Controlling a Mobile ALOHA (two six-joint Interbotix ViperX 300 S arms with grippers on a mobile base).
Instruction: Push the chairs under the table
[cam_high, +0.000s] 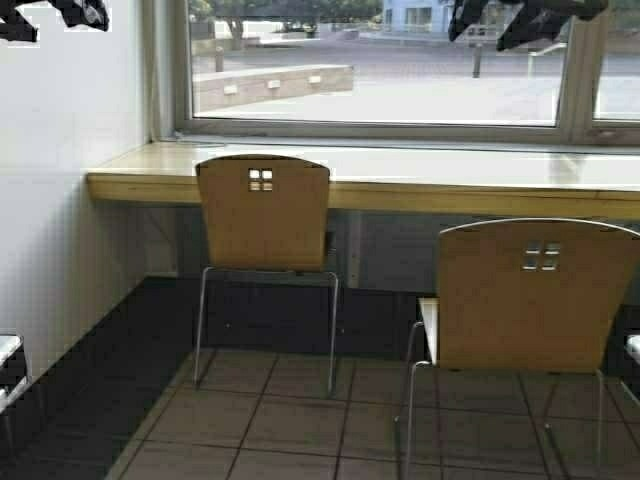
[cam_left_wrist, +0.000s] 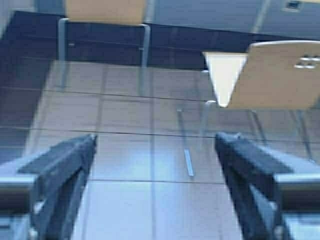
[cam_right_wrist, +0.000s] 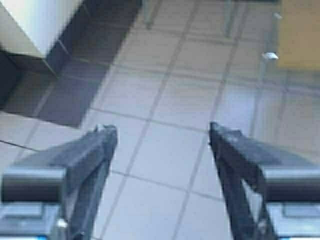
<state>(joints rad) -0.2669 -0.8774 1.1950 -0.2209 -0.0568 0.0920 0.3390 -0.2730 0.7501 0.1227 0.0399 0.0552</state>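
Observation:
Two tan plywood chairs face the long table (cam_high: 420, 187) under the window. The left chair (cam_high: 262, 212) stands close in, its backrest against the table's front edge. The right chair (cam_high: 535, 297) stands pulled back from the table, nearer to me. My left gripper (cam_left_wrist: 155, 145) is open above bare floor tiles, well short of both chairs (cam_left_wrist: 280, 75). Over the tiles my right gripper (cam_right_wrist: 162, 132) is open too, with a tan chair back (cam_right_wrist: 300, 35) far off at the edge. Neither gripper touches anything, and both show at the top edge of the high view.
A white wall (cam_high: 60, 200) with a dark base closes the left side. A big window (cam_high: 380, 60) sits behind the table. Pale-edged objects poke in at the lower left (cam_high: 10, 365) and lower right (cam_high: 632, 347). Tiled floor (cam_high: 290, 430) lies between me and the chairs.

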